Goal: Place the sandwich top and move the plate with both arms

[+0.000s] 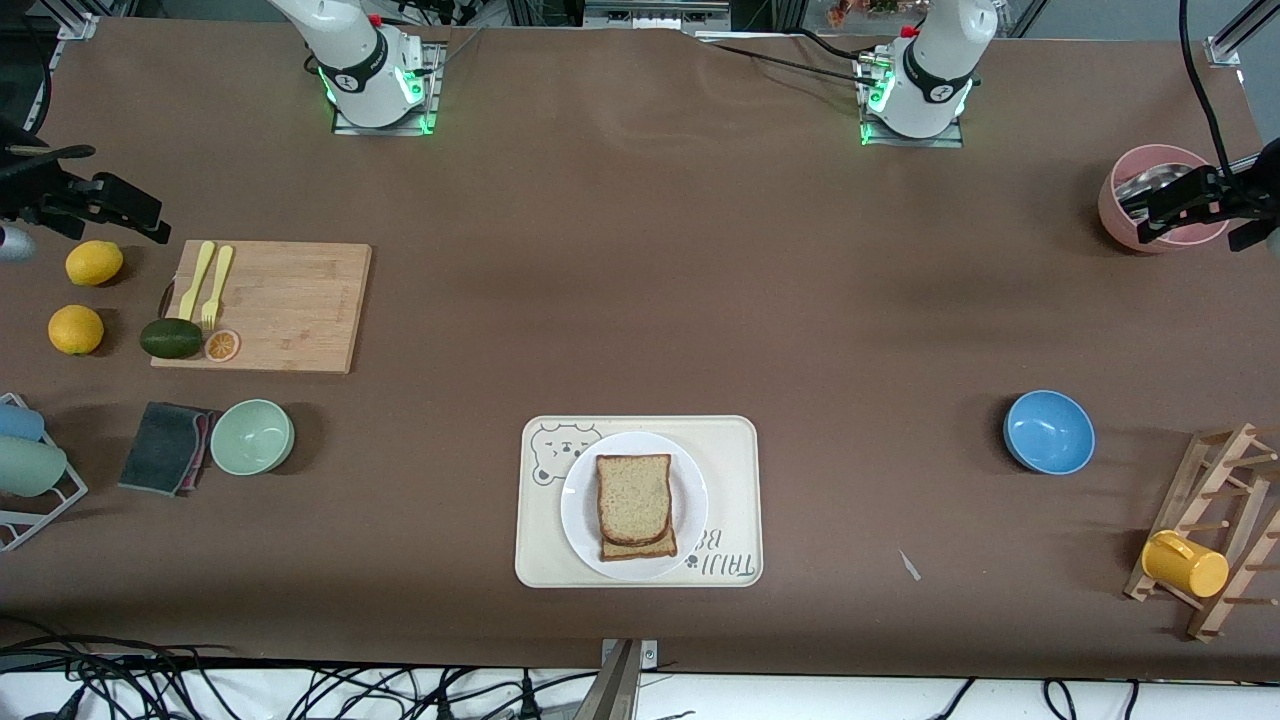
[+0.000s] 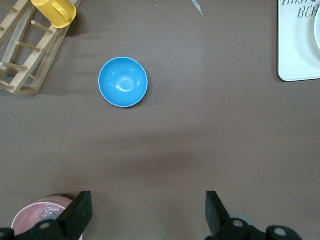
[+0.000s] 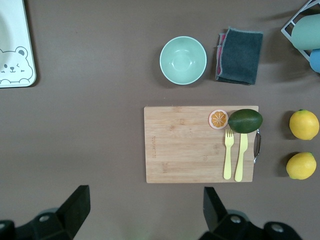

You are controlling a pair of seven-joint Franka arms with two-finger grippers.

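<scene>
The sandwich top point(image 1: 633, 497), a speckled brown slice, lies on another slice whose crust point(image 1: 640, 549) shows beneath it, on the white plate point(image 1: 581, 520). The plate sits on a cream bear tray point(image 1: 730, 450) near the front camera. My right gripper point(image 1: 120, 212) hangs open and empty over the table beside the lemons at the right arm's end; its wrist view point(image 3: 144, 212) shows wide-apart fingers. My left gripper point(image 1: 1160, 205) hangs open and empty over a pink bowl point(image 1: 1125, 215) at the left arm's end; its wrist view point(image 2: 147, 215) shows the same. Both are well away from the plate.
A cutting board point(image 1: 290, 300) with yellow cutlery, an avocado point(image 1: 170, 338) and an orange slice lies toward the right arm's end, with two lemons point(image 1: 94, 263), a green bowl point(image 1: 252, 436) and a grey cloth point(image 1: 165, 447). A blue bowl point(image 1: 1048, 431) and a wooden rack with a yellow cup point(image 1: 1185, 563) stand toward the left arm's end.
</scene>
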